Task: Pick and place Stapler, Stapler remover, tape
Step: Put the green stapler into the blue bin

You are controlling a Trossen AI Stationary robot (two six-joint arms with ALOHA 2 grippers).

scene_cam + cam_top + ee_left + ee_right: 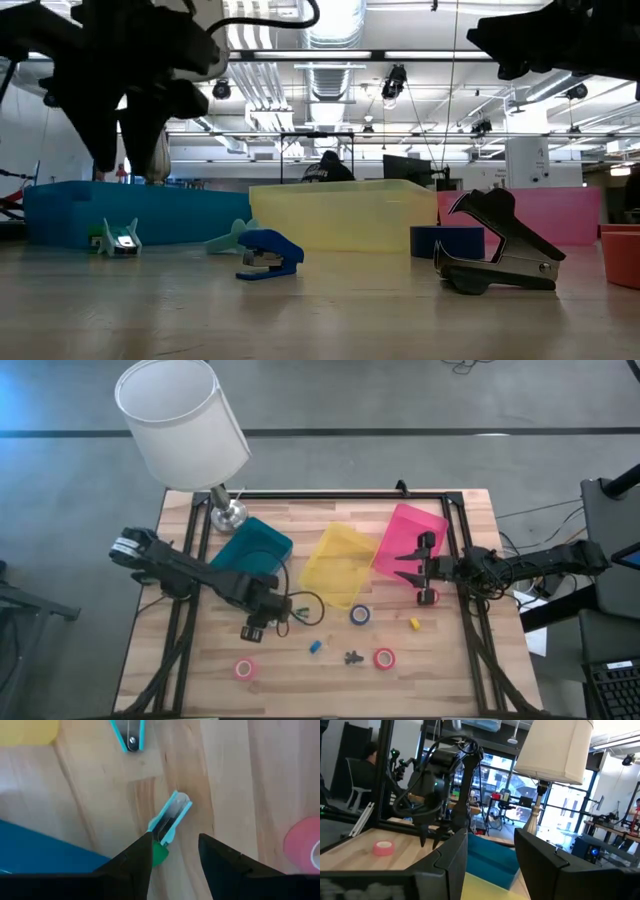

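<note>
Item: small teal stapler (169,817), lying flat on the bench (300,660) just beside the blue bin (253,550), on its front side. Judged light, rigid and smooth-sided, liable to skid; best taken across its narrow body. Left pincer (174,851) released, hanging directly above it, fingers either side. Right pincer (412,567) released, empty, over the pink bin (410,538), far from the blue one. Only the left wrist view shows this alignment; the high view places the bins.

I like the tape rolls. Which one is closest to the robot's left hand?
The pink tape roll. It lies just below the left gripper, while the blue one and the red one sit farther right.
</note>
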